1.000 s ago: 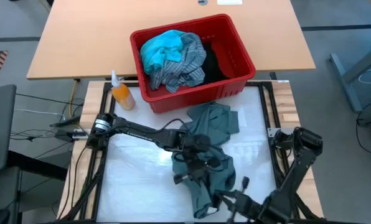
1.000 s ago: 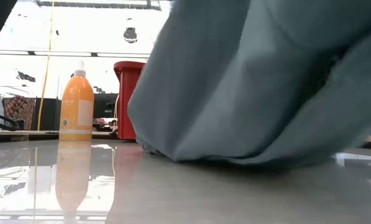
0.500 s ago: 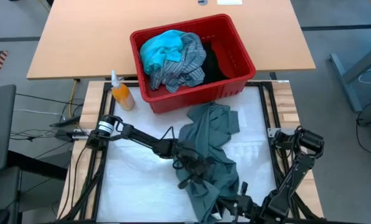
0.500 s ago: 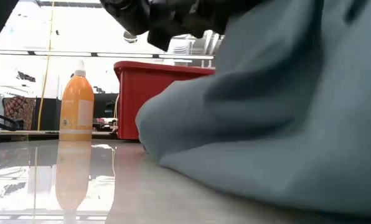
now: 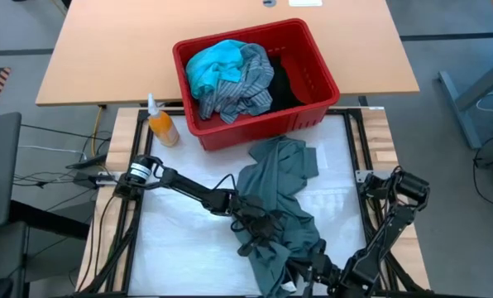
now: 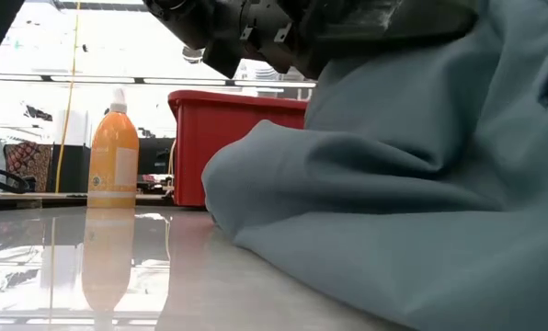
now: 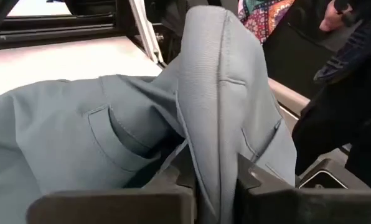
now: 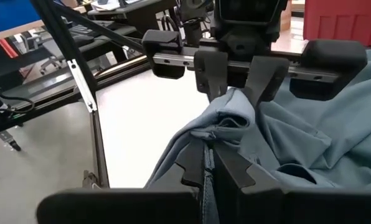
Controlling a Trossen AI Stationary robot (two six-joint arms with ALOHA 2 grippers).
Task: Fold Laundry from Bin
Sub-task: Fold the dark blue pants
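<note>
A grey-green garment [image 5: 280, 194] of the laundry lies crumpled on the white table top, running from near the bin toward the near edge. My left gripper [image 5: 259, 230] reaches in from the table's left and is shut on the garment's middle. My right gripper [image 5: 300, 277] comes in from the near right corner and is shut on the garment's near end. The red bin [image 5: 255, 79] stands at the table's far edge. It holds a turquoise piece [image 5: 213, 66], a striped shirt [image 5: 246, 87] and a black piece [image 5: 284, 83]. My left gripper pinches a raised fold of the garment [image 7: 215, 149] between its two fingers [image 7: 187, 177]. The fingers come in nearly level from the table's left. The fold stands up as a ridge above them, while the rest of the cloth lies on the table. My right gripper pinches a bunched edge of the garment's near end [image 8: 208, 152] between its two fingers [image 8: 235, 169]. It comes in nearly level from the near right. The cloth runs slack from there to the left gripper [image 8: 235, 81], low over the table.
An orange bottle [image 5: 162, 124] stands at the table's far left, beside the bin. Bare white table top [image 5: 180, 248] lies left of the garment, and some to its right. A wooden desk [image 5: 106, 50] stands behind the bin.
Both grippers have sunk toward the table, still shut on the garment, and my left gripper has rolled. The cloth that hung from them has settled lower, so the low view now shows it resting on the table with the bin behind it.
</note>
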